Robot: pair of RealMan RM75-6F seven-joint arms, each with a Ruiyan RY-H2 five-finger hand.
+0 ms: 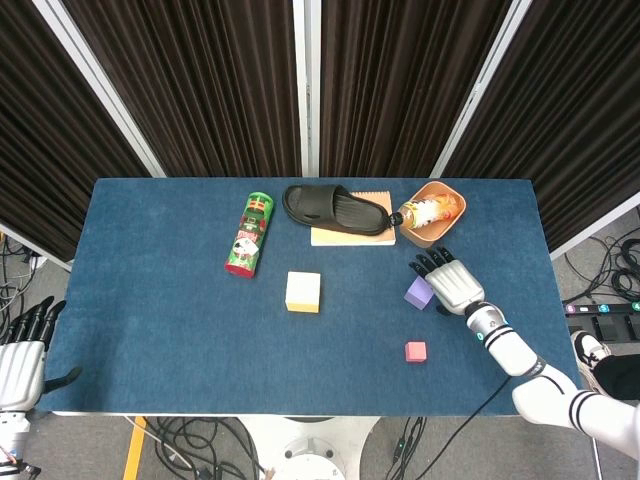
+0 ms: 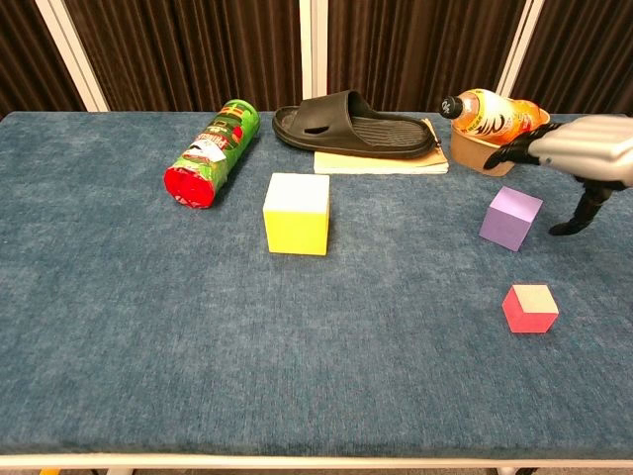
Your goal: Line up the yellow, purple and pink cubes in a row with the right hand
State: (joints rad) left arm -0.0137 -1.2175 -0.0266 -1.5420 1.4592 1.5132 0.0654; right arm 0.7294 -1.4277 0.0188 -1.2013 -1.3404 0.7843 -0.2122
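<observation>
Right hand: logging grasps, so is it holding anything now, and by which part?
Nothing. The right hand is open beside the purple cube, fingers apart, not gripping it.

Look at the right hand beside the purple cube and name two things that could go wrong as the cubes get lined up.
1. The right hand is open beside the purple cube, not gripping it. A sideways nudge could push the cube off line instead of picking it up.
2. The bowl holding a tilted bottle sits just behind the hand. A careless reach might knock them.
</observation>
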